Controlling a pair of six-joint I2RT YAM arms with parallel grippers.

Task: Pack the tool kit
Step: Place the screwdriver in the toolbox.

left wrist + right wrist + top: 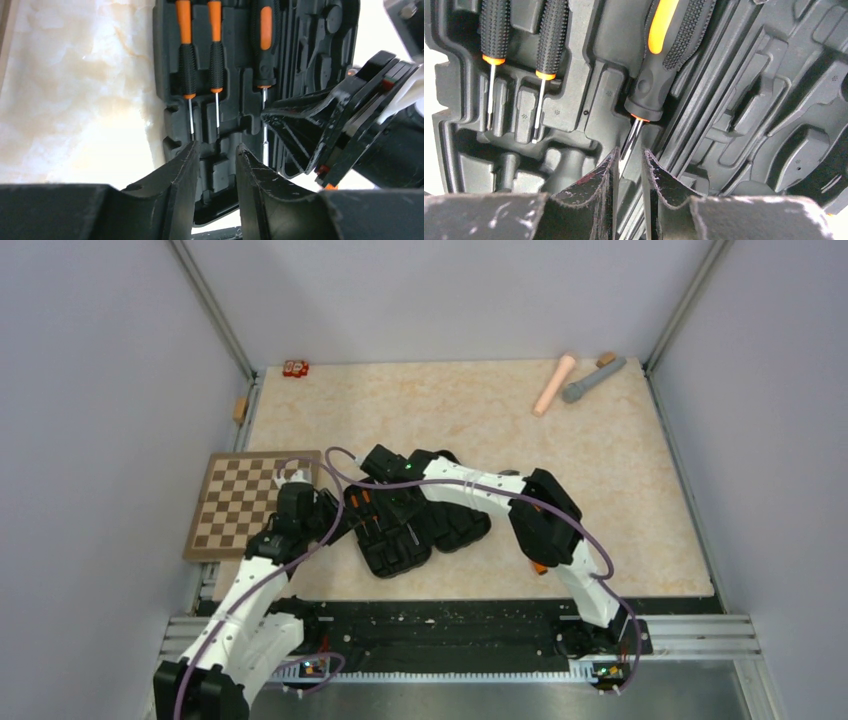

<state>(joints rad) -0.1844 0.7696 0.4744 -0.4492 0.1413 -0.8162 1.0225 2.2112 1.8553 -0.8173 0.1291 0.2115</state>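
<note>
Right gripper (629,162) at the case (744,100), tips set at a narrow slit, with the thin metal shaft of the large screwdriver (664,60) passing between them. Clamped or merely close, impossible to tell. Black handle with an orange stripe, lying inside the case over its moulded slots.

Left gripper (215,152) just above one edge of the case, parted by a modest gap, nothing between the fingers. Close beside it, over the same half of the case, the right gripper's tips at the screwdriver shaft.

Two small screwdrivers (187,55) seated side by side in slots near the case's outer rim. Orange-and-black handles deeper inside the case, thin blades pointing toward the edge under the left gripper.

Case itself black and open flat, both halves down on the pale marbled table (620,470), close to the arm bases.

Brown chessboard (245,502) left of the case. Pink cylinder (553,385) and grey cylinder (592,380) lying close together, far beyond the case and to its right — well apart from it.
</note>
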